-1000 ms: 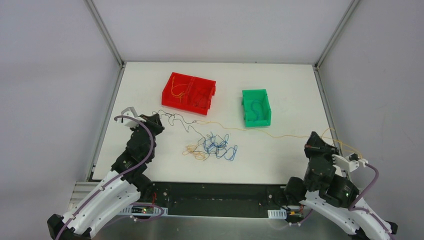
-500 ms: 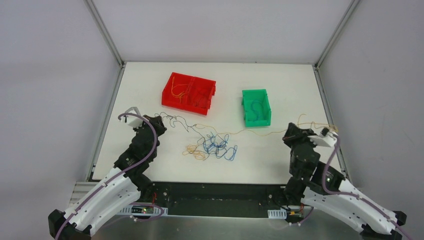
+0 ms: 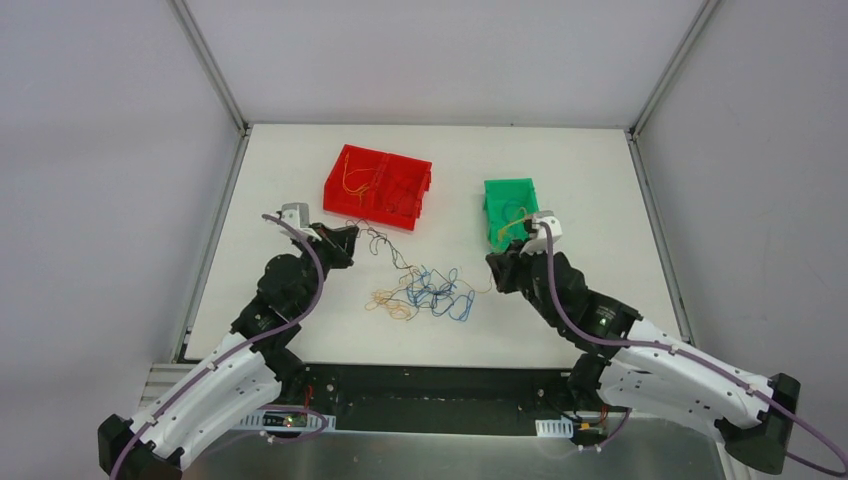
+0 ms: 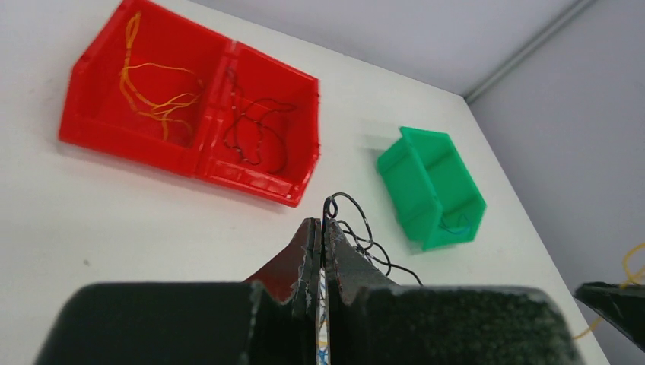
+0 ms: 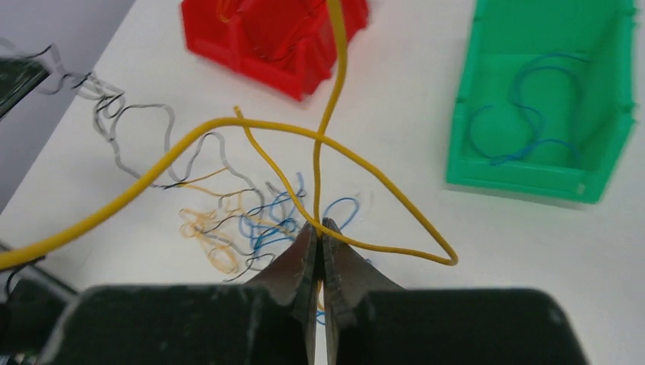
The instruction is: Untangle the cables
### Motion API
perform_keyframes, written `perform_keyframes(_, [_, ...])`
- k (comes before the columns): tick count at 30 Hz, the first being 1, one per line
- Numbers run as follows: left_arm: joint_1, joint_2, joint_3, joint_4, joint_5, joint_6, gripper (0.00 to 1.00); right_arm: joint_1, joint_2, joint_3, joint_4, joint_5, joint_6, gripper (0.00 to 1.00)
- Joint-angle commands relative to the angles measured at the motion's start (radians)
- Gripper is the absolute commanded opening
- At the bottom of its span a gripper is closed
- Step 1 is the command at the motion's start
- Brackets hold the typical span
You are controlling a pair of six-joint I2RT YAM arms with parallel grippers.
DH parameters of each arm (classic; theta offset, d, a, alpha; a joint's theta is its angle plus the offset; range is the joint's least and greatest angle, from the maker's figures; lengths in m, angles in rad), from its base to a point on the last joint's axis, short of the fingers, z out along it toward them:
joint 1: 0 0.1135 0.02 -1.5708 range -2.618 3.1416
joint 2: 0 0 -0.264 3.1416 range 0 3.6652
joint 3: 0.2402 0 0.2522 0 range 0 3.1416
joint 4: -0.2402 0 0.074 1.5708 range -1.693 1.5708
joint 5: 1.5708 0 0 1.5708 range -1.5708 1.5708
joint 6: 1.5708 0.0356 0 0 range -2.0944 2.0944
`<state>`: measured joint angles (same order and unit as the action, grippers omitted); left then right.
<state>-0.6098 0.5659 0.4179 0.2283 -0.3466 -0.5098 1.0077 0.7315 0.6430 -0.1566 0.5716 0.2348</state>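
Two hands, both clamped on a cable.

Top view: the left hand (image 3: 345, 243) sits just in front of the red bin (image 3: 370, 210), pinched on the end of a dark cable (image 3: 385, 245) that squiggles down into the tangle (image 3: 428, 292) mid-desk (image 3: 590, 170). The right hand (image 3: 498, 268) is right of the tangle, just in front of the green bin (image 3: 510, 185), with a yellow cable (image 3: 508, 214) looping up over it. A second ago that hand was way out by the desk's right edge with the yellow cable stretched long; now it's swung inward and the cable hangs slack. The left hand has come in from the left edge too.

Left wrist: the left hand (image 4: 319, 228) is squeezed tight, the dark cable (image 4: 332, 204) poking out between the tips. Red bin (image 4: 190, 160) has yellow strands in its left compartment and dark ones in the right. Green bin (image 4: 411, 190) is off to the right.

Right wrist: the right hand (image 5: 319, 228) is pinched on the yellow cable (image 5: 332, 23), which arcs in big loops above the tangle (image 5: 258, 220). Green bin (image 5: 532, 182) holds a blue cable (image 5: 517, 84).
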Motion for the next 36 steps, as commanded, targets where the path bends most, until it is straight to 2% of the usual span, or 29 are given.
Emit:
perform_keyframes(1, [-0.008,0.001,0.009,0.163,0.218,0.067,0.0,0.0,0.039,-0.007,0.151,-0.378,-0.13,0.07])
perform_keyframes(5, [-0.008,0.017,0.027,0.188,0.318,0.068,0.0,-0.001,0.104,-0.06,0.325,-0.545,-0.162,0.07])
perform_keyframes(10, [-0.008,0.038,0.054,0.217,0.461,0.054,0.0,-0.001,0.212,-0.094,0.46,-0.597,-0.192,0.02])
perform_keyframes(14, [-0.009,0.038,0.057,0.227,0.495,0.036,0.0,0.001,0.291,-0.106,0.538,-0.616,-0.198,0.03])
perform_keyframes(18, [-0.01,0.038,0.058,0.233,0.511,0.023,0.0,0.001,0.345,-0.104,0.579,-0.632,-0.217,0.04])
perform_keyframes(21, [-0.009,0.036,0.06,0.233,0.517,0.018,0.0,0.003,0.365,-0.103,0.594,-0.684,-0.227,0.12])
perform_keyframes(29, [-0.009,0.047,0.064,0.232,0.521,0.007,0.0,0.014,0.391,-0.103,0.607,-0.707,-0.271,0.13])
perform_keyframes(33, [-0.01,0.05,0.063,0.232,0.516,0.008,0.0,0.029,0.404,-0.097,0.6,-0.702,-0.285,0.2])
perform_keyframes(36, [-0.01,0.05,0.061,0.229,0.506,0.008,0.0,0.036,0.41,-0.092,0.594,-0.676,-0.297,0.2])
